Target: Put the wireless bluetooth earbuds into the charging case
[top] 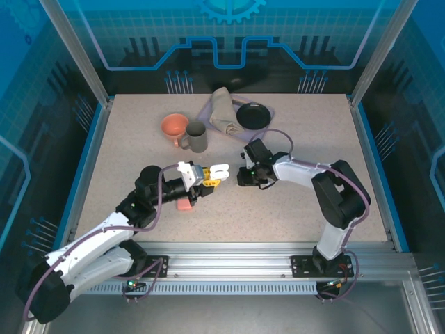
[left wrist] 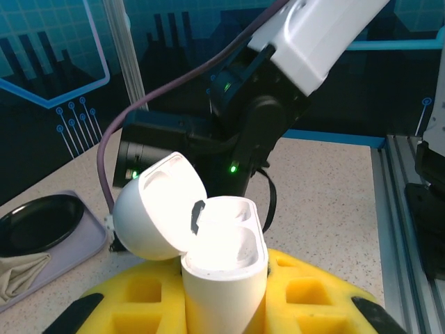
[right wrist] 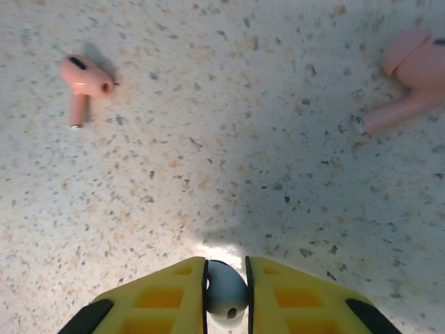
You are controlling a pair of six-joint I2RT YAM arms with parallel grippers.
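White plastic charging case (left wrist: 224, 271), lid open, is clamped in left pincer (top: 211, 179). A small white earbud (right wrist: 226, 292) is gripped by right pincer (right wrist: 226, 268). Two salmon-pink earbuds (right wrist: 83, 78) (right wrist: 410, 76) are seen well apart on speckled tabletop (right wrist: 229, 139).

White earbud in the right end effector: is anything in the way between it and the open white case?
Nothing visible is. The right end effector is shut on the white earbud, and the left end effector holds the white case, lid open, well above it. From above, just bare table lies between them.
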